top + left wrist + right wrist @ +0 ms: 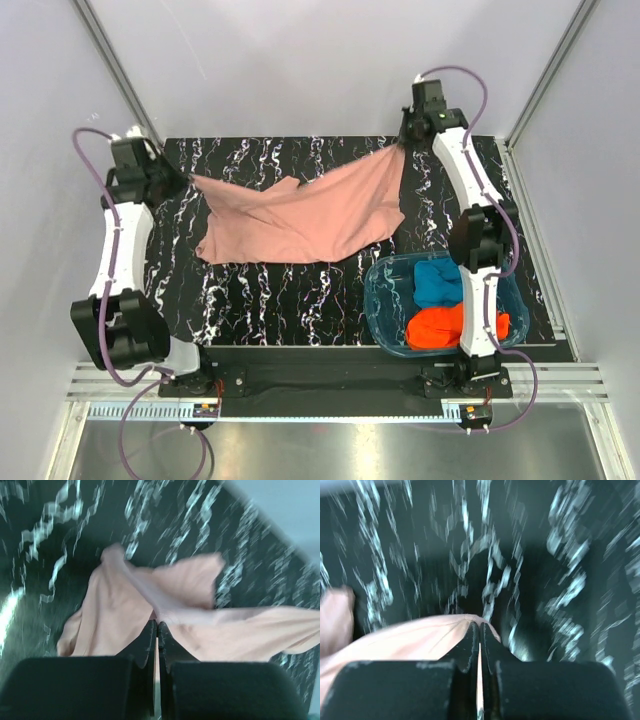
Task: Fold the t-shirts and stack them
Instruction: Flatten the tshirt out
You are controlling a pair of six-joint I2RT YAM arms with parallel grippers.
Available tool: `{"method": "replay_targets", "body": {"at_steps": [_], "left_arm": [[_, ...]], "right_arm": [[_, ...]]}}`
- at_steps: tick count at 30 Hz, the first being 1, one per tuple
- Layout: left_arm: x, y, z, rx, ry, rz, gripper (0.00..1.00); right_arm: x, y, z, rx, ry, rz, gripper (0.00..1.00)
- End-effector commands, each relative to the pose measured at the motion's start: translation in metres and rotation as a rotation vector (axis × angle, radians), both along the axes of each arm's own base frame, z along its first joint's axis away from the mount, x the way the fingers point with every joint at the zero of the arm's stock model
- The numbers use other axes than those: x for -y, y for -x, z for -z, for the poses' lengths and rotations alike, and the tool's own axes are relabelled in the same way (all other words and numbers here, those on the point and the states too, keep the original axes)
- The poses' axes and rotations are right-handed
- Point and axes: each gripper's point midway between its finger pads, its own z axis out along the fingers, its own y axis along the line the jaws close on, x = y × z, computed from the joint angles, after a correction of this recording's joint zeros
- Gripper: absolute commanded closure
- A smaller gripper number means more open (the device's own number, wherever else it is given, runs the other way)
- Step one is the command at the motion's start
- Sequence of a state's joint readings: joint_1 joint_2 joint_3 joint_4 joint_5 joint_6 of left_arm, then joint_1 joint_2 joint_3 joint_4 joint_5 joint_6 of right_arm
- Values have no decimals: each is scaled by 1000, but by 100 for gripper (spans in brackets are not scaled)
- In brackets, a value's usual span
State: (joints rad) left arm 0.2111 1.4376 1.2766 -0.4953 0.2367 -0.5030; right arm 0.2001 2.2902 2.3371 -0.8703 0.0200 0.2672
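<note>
We hold the pink shirt (300, 215) over the middle of the table (270, 300), likely stretching it flat for folding. The left gripper (183, 180) pinches its edge at ten o'clock and the right gripper (403, 145) pinches it at one o'clock. A blue shirt (437, 283) and an orange shirt (435, 328) wait in the tub (385, 270) at four o'clock.

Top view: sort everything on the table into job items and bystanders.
Job:
pink t-shirt, pinched by left gripper and right gripper
blue t-shirt
orange-red t-shirt

Just lying about:
blue plastic tub, holding the blue and orange-red shirts
marbled table
</note>
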Motion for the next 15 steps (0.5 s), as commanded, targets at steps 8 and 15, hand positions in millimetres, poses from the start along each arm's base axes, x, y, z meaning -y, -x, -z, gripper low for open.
{"method": "replay_targets", "body": {"at_steps": [8, 15], "left_arm": [[-10, 4, -252, 647, -79, -96, 100], [-9, 76, -381, 950, -254, -96, 100]], "right_arm": [[50, 11, -291, 810, 93, 127, 100], [50, 97, -401, 1077, 47, 35, 100]]}}
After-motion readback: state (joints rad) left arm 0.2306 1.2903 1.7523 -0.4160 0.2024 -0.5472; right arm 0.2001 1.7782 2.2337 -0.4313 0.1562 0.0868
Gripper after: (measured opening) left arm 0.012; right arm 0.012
